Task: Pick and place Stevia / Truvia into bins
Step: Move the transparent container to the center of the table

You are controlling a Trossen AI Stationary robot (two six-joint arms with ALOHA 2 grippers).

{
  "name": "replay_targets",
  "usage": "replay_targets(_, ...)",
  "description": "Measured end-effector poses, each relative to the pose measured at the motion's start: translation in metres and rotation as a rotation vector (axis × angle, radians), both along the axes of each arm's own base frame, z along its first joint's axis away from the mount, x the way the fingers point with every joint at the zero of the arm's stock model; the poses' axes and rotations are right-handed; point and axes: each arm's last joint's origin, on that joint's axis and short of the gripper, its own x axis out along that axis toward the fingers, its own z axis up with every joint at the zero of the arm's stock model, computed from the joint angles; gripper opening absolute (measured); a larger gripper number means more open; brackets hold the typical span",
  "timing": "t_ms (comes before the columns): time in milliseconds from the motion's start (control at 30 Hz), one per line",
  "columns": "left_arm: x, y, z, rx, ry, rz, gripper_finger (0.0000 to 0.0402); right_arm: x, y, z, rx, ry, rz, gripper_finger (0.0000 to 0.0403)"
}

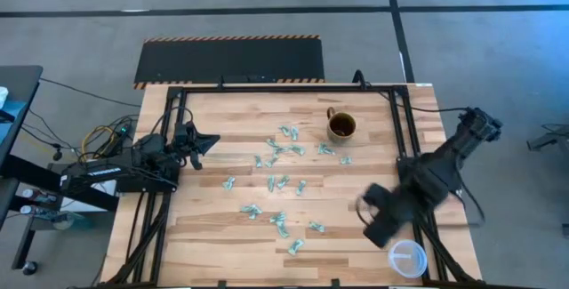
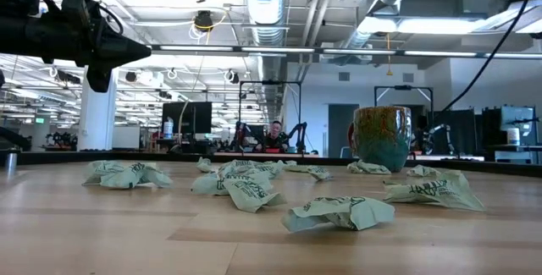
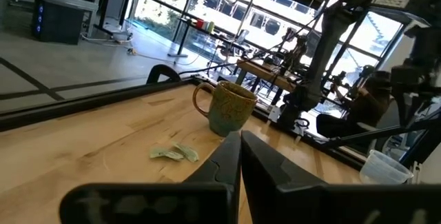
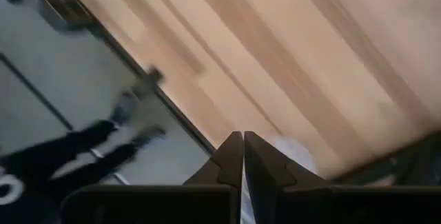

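Note:
Several pale green and white Stevia sachets (image 1: 280, 187) lie scattered flat on the middle of the wooden table; in the low view they look crumpled (image 2: 339, 213). The clear round cup (image 1: 407, 258) stands near the table's near right corner. My right gripper (image 1: 375, 225) hangs blurred above the table just to the far left of the cup, pointing steeply down, and its fingers (image 4: 242, 141) are shut with nothing seen between them. My left gripper (image 1: 210, 142) waits at the table's left, level and shut (image 3: 240, 145).
A brown-and-teal handled mug (image 1: 341, 126) with dark contents stands at the far side, right of centre, with sachets (image 3: 173, 154) near its foot. A black metal frame (image 1: 404, 120) runs along the table's edges. Bare wood lies between the sachets and the cup.

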Motion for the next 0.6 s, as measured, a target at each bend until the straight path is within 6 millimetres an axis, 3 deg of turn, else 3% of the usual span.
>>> replay_targets(367,0.0,0.0,0.0,0.0,0.001,0.0,0.0,-0.079,0.059,-0.026,-0.223,0.14,0.069,0.0008)
replay_targets(600,0.0,0.0,0.0,0.0,0.001,0.0,0.0,-0.092,0.087,-0.051,-0.282,0.143,0.087,0.0008)
